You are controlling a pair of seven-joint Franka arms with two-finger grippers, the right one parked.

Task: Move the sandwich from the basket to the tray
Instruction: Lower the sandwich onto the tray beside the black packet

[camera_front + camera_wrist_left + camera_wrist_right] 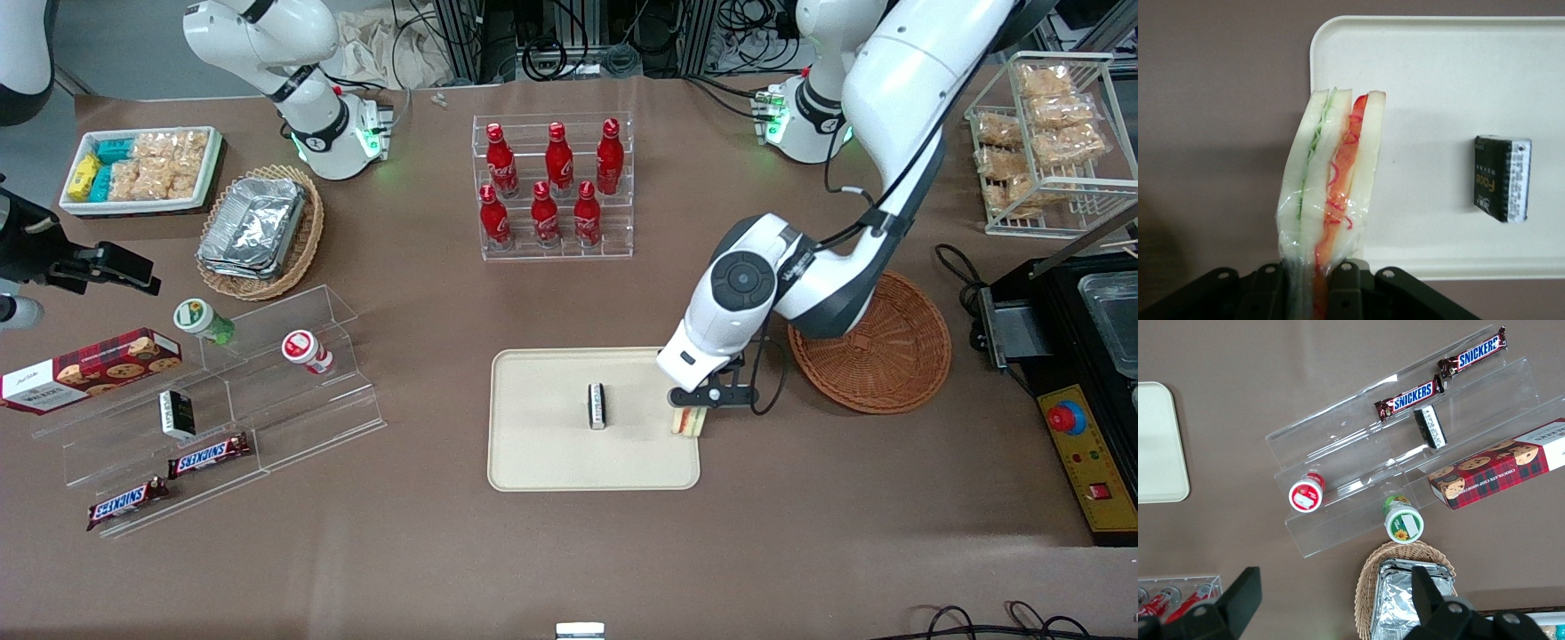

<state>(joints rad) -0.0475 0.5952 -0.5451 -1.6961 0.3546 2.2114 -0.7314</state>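
Fingers [1345, 283] of the gripper [702, 404] pinched a plastic-wrapped sandwich [1331, 193], a layered white-bread wedge with green and orange-red filling, above the rounded edge of the smooth cream tray [542, 462], where a small dark packet [597, 406] lay; the round woven basket [889, 364] sat nearby on the brown tabletop [569, 551].

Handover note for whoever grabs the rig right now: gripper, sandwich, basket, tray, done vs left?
Gripper: shut on the sandwich, at the tray's edge nearest the basket.
Sandwich: wrapped, out of the basket; whether it touches the tray is unclear.
Tray: also holds a small black packet.
Done: pick and carry.
Left: set it down inside the rim, open jaws, retreat.
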